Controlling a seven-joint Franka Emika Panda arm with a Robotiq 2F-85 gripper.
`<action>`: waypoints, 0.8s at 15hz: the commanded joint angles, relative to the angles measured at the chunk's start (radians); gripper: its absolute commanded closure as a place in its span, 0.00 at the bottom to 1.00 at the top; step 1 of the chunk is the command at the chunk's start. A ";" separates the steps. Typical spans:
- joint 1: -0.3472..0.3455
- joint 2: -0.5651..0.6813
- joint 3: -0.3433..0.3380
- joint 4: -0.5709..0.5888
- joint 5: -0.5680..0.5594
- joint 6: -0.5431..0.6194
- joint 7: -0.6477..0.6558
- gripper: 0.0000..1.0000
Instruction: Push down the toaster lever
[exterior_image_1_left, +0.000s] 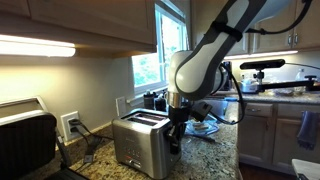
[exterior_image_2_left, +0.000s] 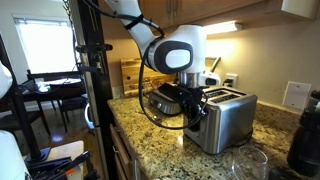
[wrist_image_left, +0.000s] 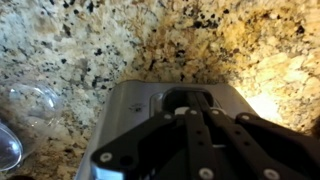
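The toaster (exterior_image_1_left: 140, 143) stands on the granite table (exterior_image_1_left: 218, 152), and in both exterior views its long axis runs from the wall towards the open table edge. One narrow end face is turned towards the arm. The tool (exterior_image_1_left: 177, 138) hangs at that end, pointing downwards and close against the face (exterior_image_2_left: 193, 117), so the body of the toaster (exterior_image_2_left: 228, 120) lies wholly to one side of it rather than beneath it. In the wrist view the tool (wrist_image_left: 190, 116) looks straight down the end face. A dark recess in that face holds what I take to be the lever (wrist_image_left: 188, 98), close by the fingertips and in line with them. Whether the tips already touch it cannot be told from here. The fingers appear drawn together, with no gap showing, and they grip nothing. This suits a press with the closed tips. My judgement is that the coming move turns on the tool being already low at the face, with the lever pressed down, and travelling back up, parallel to the end face. Any drift along the toaster's long axis would nudge the toaster across the table (wrist_image_left: 80, 50).
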 joint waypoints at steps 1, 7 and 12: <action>-0.003 -0.016 0.010 0.002 -0.013 -0.033 0.015 0.98; 0.008 -0.157 0.016 0.019 -0.058 -0.185 0.056 0.98; 0.020 -0.354 0.041 0.003 -0.117 -0.344 0.125 0.71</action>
